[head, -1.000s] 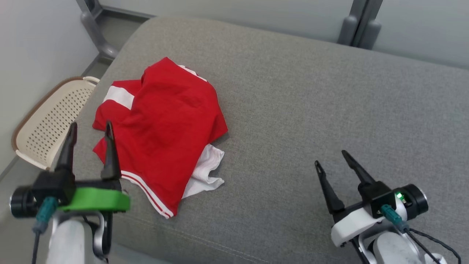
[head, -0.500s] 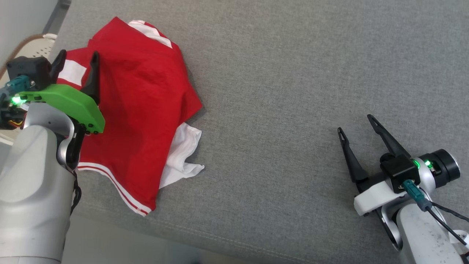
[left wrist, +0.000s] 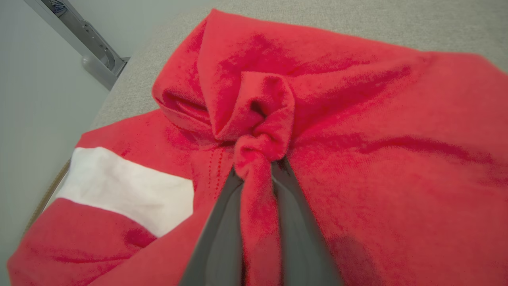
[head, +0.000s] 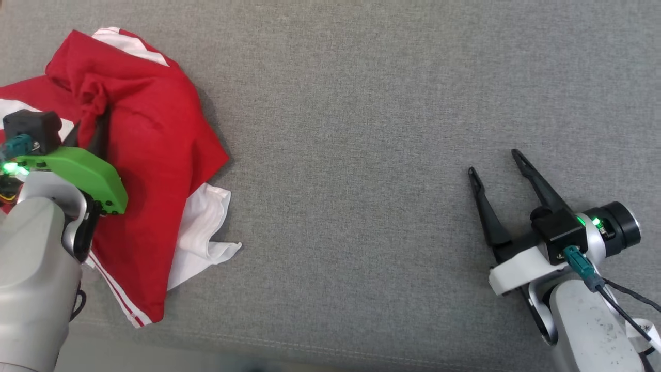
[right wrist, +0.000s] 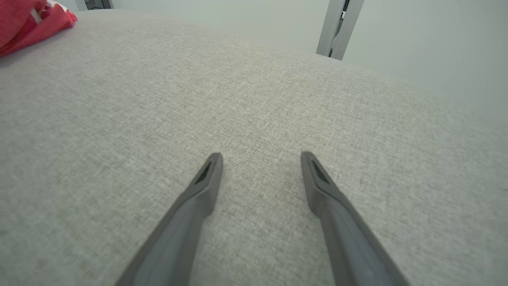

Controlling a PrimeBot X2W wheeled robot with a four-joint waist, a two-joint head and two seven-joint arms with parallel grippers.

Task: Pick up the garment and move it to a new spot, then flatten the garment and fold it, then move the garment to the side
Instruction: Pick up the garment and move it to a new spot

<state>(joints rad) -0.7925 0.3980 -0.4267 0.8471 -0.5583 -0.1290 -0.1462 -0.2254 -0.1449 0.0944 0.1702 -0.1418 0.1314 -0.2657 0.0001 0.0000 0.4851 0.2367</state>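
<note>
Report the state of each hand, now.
Left hand: closed on a bunched fold of the red garment.
Right hand: open, holding nothing, over the grey cushion.

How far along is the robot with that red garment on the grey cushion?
Done: nothing finished. In hand: the pick-up, with the left end effector shut on a bunched fold of the garment, which lies crumpled on the cushion. Remaining: moving it, flattening, folding, setting aside. The right end effector is open over bare cushion.
</note>
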